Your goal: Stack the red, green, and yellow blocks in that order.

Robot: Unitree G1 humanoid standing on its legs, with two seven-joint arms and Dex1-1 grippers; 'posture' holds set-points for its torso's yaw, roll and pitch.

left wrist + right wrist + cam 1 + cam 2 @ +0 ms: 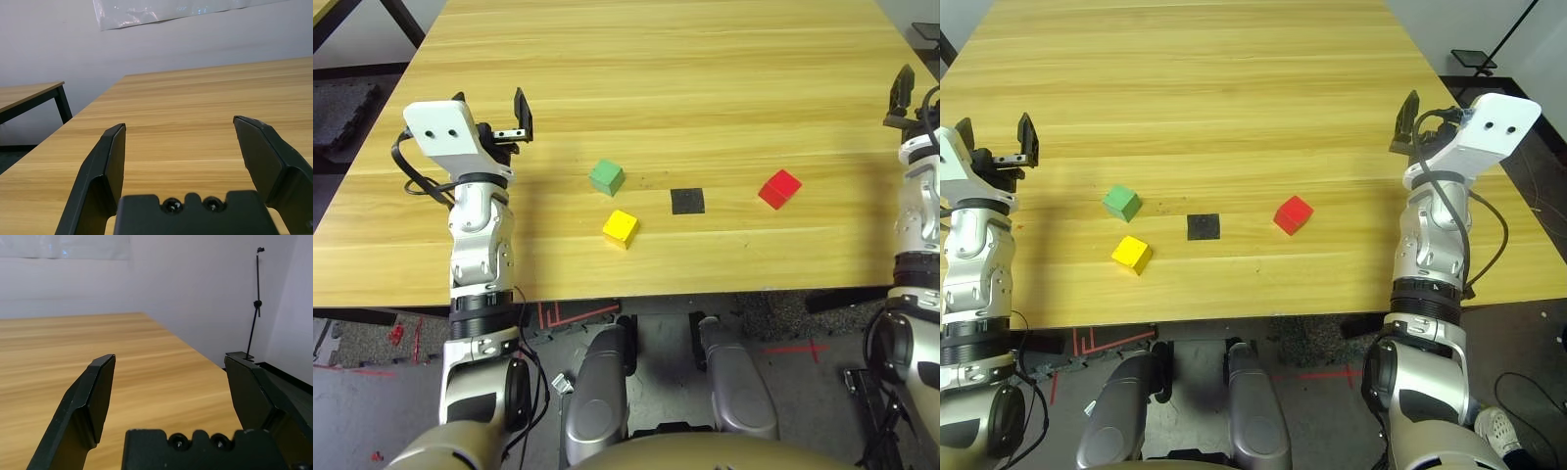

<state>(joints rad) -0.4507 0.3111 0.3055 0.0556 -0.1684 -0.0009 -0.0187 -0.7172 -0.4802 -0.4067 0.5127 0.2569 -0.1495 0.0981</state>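
Three small cubes lie apart on the wooden table [705, 78]. The green block [606, 177] is left of centre, with the yellow block [620, 229] just in front of it. Further right sits the red block [779, 189]. My left gripper [494, 116] hovers over the table's left side, well left of the green block, open and holding nothing. Its fingers [110, 152] stand wide apart over bare wood. My right gripper [1430, 117] is raised near the right edge, right of the red block, open and holding nothing, with its fingers [98, 387] spread.
A flat black square patch [687, 201] lies on the table between the yellow and red blocks. The table's front edge [656, 289] runs close in front of the blocks. A second table [29, 98] stands beyond the left side.
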